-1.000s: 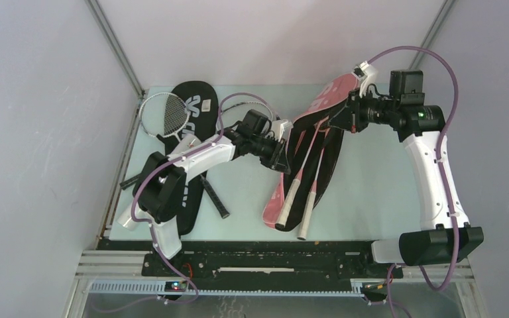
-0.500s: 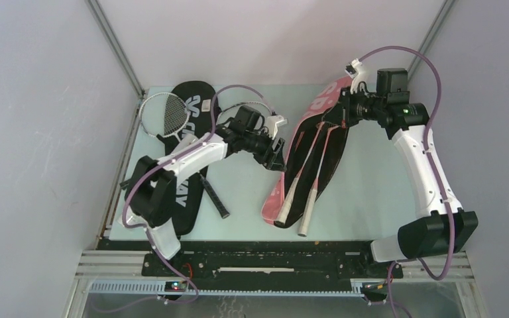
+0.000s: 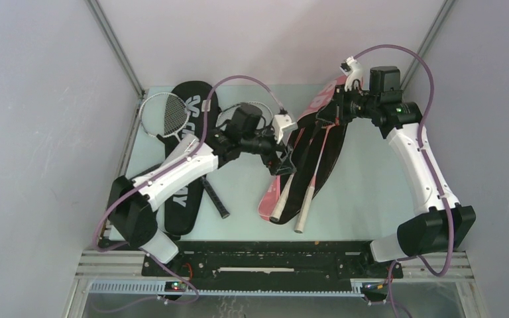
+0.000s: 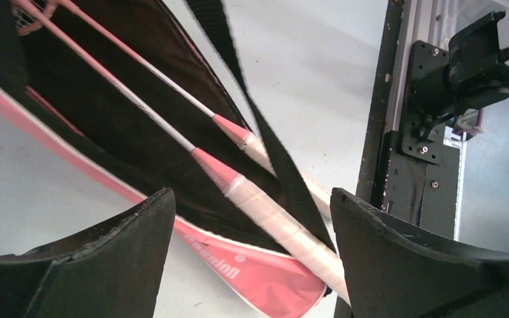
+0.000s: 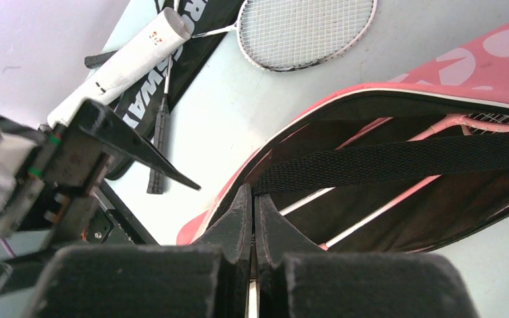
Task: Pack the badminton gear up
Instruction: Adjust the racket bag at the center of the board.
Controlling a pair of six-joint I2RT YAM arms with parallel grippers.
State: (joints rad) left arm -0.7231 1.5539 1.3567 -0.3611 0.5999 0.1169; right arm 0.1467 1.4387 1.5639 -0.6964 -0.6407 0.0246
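The pink racket cover (image 3: pixel 318 106) lies diagonally mid-table, its flap raised. My right gripper (image 3: pixel 333 114) is shut on the cover's black strap, its jaws (image 5: pixel 252 199) pressed together. Two pink rackets (image 4: pixel 265 209) lie inside the cover, their white handles (image 3: pixel 303 215) sticking out at the near end. My left gripper (image 4: pixel 250 199) is open above those handles and holds nothing; in the top view it (image 3: pixel 283 162) hovers at the cover's left edge. The black racket cover (image 3: pixel 195 109) lies at left with a white-framed racket (image 3: pixel 164 114) on it. A white tube (image 5: pixel 132 56) rests there too.
A second white-framed racket head (image 5: pixel 305 30) lies between the two covers, partly under my left arm in the top view. A black racket handle (image 3: pixel 216 201) points toward the near edge. The black base rail (image 4: pixel 397 132) runs along the table's near edge.
My left gripper has opened wide and let go. The right gripper moved left and farther back with the cover's strap, and the pink cover with its rackets swung a little to the left.
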